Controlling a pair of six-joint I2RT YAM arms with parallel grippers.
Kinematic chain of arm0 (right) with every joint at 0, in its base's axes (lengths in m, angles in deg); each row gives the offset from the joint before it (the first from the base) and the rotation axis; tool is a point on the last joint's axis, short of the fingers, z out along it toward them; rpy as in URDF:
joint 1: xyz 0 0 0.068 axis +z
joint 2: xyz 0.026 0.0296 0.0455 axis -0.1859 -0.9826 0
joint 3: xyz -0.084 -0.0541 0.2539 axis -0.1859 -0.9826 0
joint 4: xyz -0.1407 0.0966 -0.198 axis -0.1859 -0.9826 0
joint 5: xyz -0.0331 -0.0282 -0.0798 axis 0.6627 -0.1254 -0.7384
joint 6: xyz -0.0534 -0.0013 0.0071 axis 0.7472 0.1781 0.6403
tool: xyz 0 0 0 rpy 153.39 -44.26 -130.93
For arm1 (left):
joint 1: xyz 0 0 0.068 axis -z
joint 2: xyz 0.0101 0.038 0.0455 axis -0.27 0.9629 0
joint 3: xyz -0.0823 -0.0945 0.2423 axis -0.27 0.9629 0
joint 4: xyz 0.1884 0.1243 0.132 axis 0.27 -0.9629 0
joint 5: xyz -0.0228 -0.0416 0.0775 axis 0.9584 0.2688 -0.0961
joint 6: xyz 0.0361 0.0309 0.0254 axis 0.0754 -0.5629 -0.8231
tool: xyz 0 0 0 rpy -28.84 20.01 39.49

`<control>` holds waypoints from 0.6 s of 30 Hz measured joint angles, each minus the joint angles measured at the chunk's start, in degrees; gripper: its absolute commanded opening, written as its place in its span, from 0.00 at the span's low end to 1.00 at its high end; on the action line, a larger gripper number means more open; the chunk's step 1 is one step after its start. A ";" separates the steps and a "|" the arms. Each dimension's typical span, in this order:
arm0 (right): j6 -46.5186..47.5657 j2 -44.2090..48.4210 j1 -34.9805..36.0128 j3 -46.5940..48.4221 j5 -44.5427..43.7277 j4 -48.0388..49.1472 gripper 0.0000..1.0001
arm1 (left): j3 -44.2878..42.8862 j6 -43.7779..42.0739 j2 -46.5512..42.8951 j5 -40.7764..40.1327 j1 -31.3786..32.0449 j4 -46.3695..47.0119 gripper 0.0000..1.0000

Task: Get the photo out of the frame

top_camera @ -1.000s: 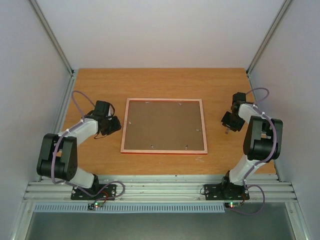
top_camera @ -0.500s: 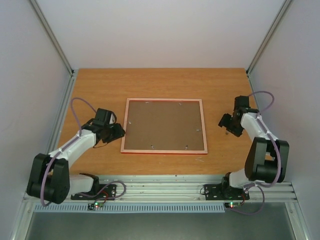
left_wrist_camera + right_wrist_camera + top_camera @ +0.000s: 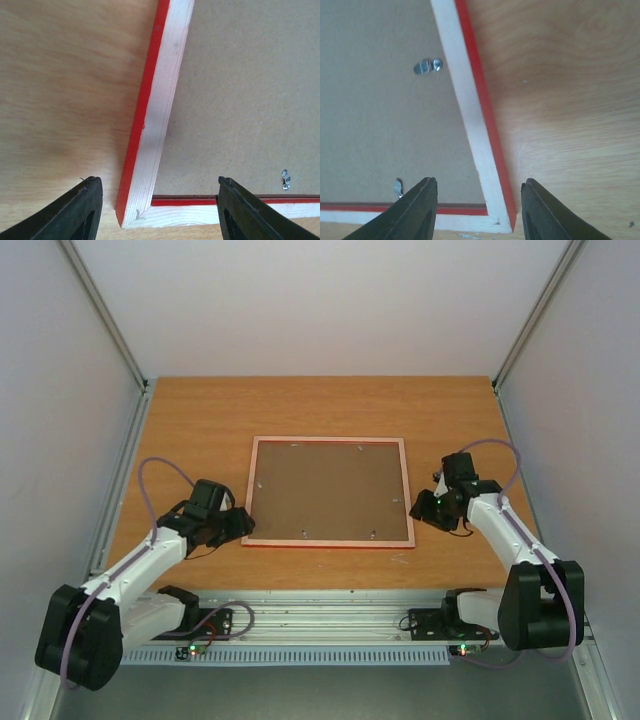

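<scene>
Now, frame (image 3: 328,540): face down, backing (image 3: 327,490) up.
Jaws: both released, straddling near corners.
Best next: lift backing first.

The frame (image 3: 406,490) lies flat on the table (image 3: 320,405), between both tools. Its near left corner is just before the left tool (image 3: 240,523), and its near right corner just before the right tool (image 3: 420,508).

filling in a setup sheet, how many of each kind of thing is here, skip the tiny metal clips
red frame: 1
backing board: 1
grippers: 2, left gripper and right gripper
total: 4
</scene>
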 measured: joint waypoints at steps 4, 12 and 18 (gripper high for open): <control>-0.20 -1.51 1.77 -1.27 1.81 0.96 0.38 | 1.42 0.98 0.28 0.92 0.42 0.48 0.63; -0.55 -6.97 2.99 -2.10 2.40 4.48 0.31 | 2.25 2.05 1.51 2.08 0.79 2.80 0.61; -0.39 -10.75 3.17 -2.01 1.92 5.86 0.23 | 2.36 2.62 4.76 2.99 0.79 5.03 0.55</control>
